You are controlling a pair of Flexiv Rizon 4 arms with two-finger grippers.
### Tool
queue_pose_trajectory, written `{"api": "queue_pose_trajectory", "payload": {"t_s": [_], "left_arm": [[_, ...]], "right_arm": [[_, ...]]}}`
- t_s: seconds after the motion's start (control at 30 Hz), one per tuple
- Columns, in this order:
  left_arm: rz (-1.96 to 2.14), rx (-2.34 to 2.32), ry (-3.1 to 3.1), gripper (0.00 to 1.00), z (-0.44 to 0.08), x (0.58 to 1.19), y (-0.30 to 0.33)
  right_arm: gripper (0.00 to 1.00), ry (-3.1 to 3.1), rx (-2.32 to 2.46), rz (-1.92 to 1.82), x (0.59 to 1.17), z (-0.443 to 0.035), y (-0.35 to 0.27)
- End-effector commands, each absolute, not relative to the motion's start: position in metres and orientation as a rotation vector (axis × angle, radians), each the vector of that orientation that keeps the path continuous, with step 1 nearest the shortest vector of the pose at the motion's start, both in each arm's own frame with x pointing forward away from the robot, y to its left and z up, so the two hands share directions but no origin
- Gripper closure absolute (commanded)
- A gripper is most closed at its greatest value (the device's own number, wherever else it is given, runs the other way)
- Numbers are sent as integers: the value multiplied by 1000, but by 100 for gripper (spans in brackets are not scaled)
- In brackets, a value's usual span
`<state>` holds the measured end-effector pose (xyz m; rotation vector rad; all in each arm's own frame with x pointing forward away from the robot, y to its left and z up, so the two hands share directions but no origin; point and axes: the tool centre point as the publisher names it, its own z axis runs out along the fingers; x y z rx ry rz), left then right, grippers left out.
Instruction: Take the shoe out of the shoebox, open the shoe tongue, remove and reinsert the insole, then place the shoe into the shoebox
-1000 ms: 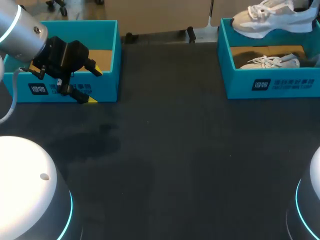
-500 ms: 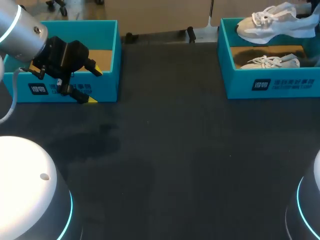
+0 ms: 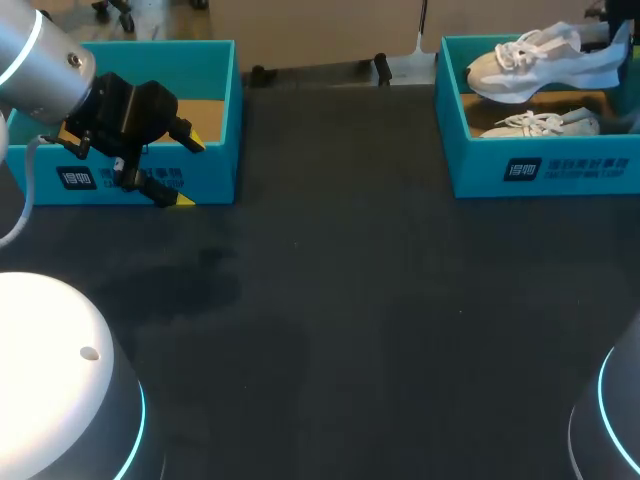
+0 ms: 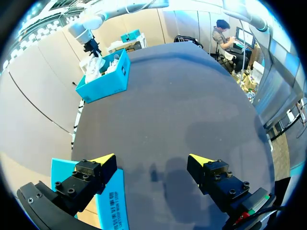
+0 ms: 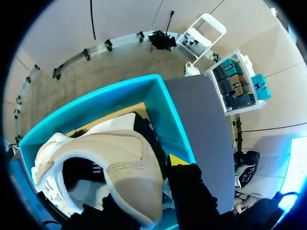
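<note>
A pale sneaker (image 3: 530,65) hangs over the teal shoebox (image 3: 545,170) at the back right, held by its heel. My right gripper (image 3: 612,40) is shut on that heel at the view's edge. In the right wrist view the sneaker (image 5: 120,163) fills the space between the fingers of the right gripper (image 5: 148,191), above the shoebox (image 5: 165,112). A second sneaker (image 3: 540,124) lies inside the box. My left gripper (image 3: 150,150) stands open and holds nothing, at the front wall of another teal box (image 3: 210,100). Its own view shows the left gripper (image 4: 152,163) wide apart over the dark tabletop.
The table top (image 3: 340,300) is dark and bare between the two boxes. The left teal box (image 4: 108,201) lies just under my left gripper's one finger. The far shoebox (image 4: 108,79) shows across the table in the left wrist view.
The held sneaker has shifted lower in the head view, closer over the shoebox, with its heel slightly further left. My left arm has not moved.
</note>
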<state>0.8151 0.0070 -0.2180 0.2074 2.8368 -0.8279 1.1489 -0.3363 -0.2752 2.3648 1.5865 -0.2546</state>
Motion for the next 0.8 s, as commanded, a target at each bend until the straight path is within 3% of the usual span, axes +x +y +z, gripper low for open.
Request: {"api": "queue_pose_trajectory", "payload": {"t_s": [0.03, 0.8], "left_arm": [[-822, 208, 2839, 0, -218, 815, 7], [-822, 208, 2839, 0, -218, 815, 7]], "right_arm": [[100, 1588, 2372, -273, 1162, -288, -335], [100, 1591, 2353, -268, 1179, -337, -333]]}}
